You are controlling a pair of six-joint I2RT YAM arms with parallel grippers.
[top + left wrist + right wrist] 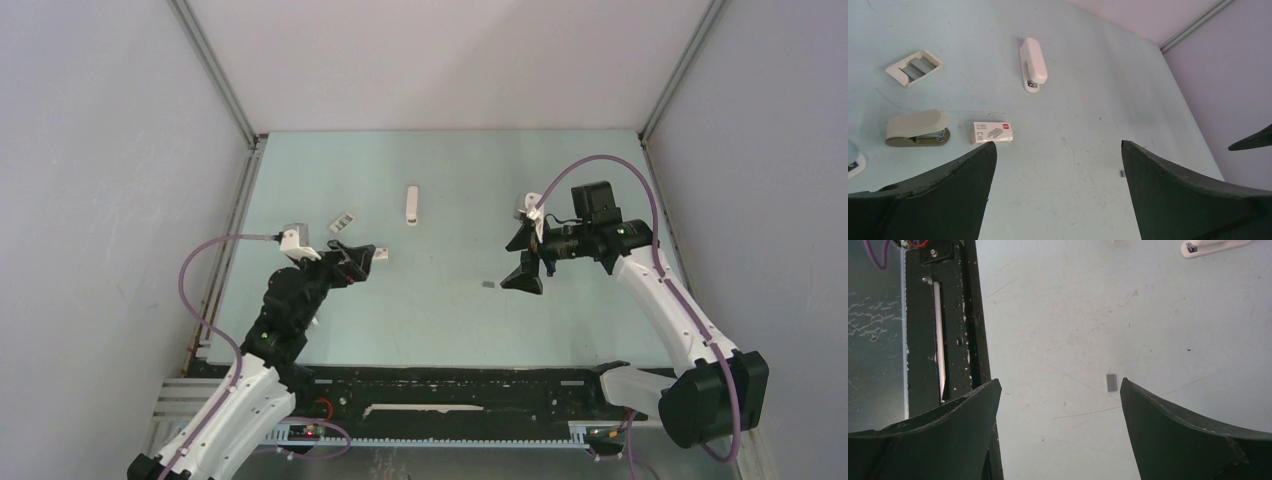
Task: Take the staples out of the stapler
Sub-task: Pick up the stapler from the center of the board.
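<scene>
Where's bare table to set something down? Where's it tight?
Free: the centre of the table, between the slim white stapler, the staple strip and the near rail. Also the far strip behind that stapler. Crowded: left, around the grey-beige stapler, printed box and open tray.

Open table (440,320) spans the middle between the left gripper (1058,150) and the right gripper (1060,385), both with jaws spread wide. Only a small strip of staples (1111,382) lies there, just beside the right one. The left side is crowded: the grey-beige stapler (917,129), a white box (992,133), an open tray of staples (914,67) and a light blue stapler (852,157) sit near one another. A slim white stapler (1032,64) lies alone toward the back. Walls (100,200) close three sides; a black rail (948,325) lines the near edge.
</scene>
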